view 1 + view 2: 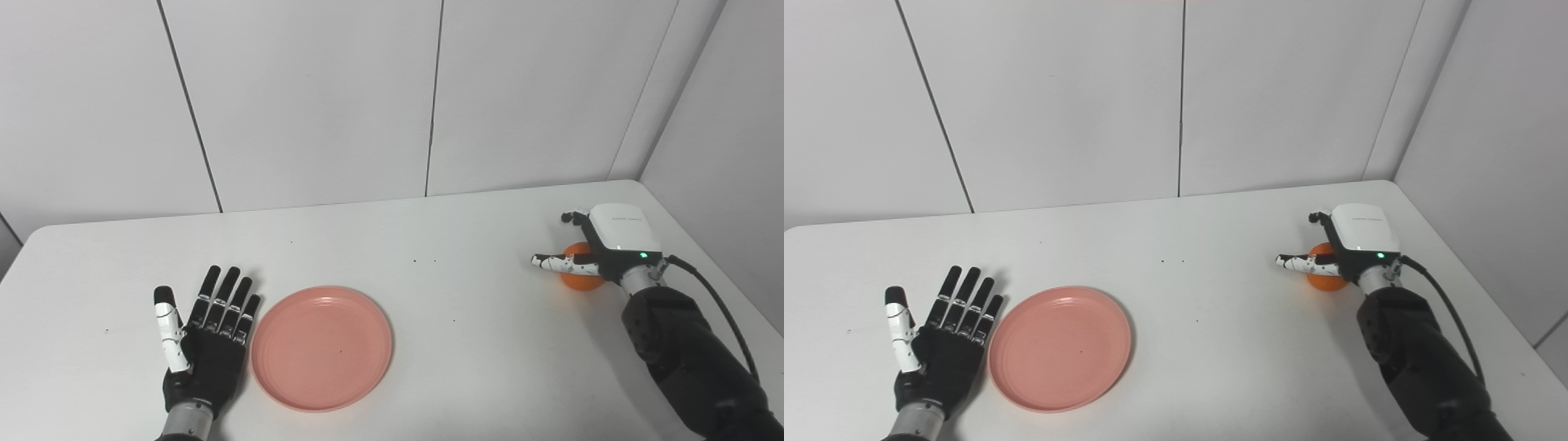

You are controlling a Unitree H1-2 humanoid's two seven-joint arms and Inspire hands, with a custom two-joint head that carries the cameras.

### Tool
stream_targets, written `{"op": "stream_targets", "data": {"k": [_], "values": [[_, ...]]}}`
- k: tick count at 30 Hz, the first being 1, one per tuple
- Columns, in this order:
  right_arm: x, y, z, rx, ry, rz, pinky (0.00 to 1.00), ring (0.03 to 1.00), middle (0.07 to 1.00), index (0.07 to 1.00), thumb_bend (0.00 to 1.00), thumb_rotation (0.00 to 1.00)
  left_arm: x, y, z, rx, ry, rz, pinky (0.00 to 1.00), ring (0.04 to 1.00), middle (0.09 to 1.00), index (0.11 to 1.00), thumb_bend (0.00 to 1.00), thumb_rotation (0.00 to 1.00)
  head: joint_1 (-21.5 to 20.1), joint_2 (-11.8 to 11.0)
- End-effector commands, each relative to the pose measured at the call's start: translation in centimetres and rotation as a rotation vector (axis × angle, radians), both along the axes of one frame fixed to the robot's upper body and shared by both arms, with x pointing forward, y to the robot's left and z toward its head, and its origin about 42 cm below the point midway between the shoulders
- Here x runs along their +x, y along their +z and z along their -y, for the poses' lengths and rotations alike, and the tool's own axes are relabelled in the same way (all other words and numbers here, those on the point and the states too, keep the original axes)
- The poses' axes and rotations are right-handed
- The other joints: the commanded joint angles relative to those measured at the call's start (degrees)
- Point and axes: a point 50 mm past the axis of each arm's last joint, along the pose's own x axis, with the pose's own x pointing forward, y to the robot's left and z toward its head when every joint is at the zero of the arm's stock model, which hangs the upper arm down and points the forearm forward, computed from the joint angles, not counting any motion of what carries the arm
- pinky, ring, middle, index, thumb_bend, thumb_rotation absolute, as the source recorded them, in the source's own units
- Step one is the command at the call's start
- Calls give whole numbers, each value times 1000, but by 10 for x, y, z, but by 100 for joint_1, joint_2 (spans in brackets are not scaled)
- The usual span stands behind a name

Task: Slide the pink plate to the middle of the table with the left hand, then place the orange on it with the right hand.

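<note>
Left hand [205, 343] lay flat, fingers spread, empty, near desk [465, 245] front-left edge, just beside pink plate [321, 347], round, shallow. Right hand [603, 245] covered orange [579, 278] near right edge; grasp unclear.

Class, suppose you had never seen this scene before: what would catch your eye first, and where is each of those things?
The pink plate stands out most, lying empty on the white table left of centre. Just beside it to the left, the left robot hand lies flat with its fingers spread. Far off near the table's right edge, the right robot hand sits over the orange, largely covering it.
</note>
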Motion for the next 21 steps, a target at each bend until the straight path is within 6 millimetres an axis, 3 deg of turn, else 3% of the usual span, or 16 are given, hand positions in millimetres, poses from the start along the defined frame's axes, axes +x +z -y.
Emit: {"op": "stream_targets", "data": {"k": [1, 16, 19, 21], "values": [[5, 16, 9, -19, -7, 60, 703, 708, 736, 722, 846, 797, -6, -16, -1, 0, -10, -81, 1000, 913, 806, 867, 750, 649, 2, 3], [-3, -2, 10, -10, -32, -4, 713, 726, 755, 738, 821, 748, -6, -15, -3, 18, -7, -78, 1000, 909, 815, 858, 756, 652, 40, 38], [-2, -9, 11, -7, -24, 5, 699, 718, 750, 735, 810, 716, -7, -12, -2, 16, -4, -81, 1000, 907, 807, 850, 757, 649, 58, 46], [-2, -14, 12, -10, -21, 14, 610, 662, 716, 706, 803, 698, -8, -12, -2, 14, -3, -82, 1000, 907, 804, 852, 757, 646, 70, 54]]}}
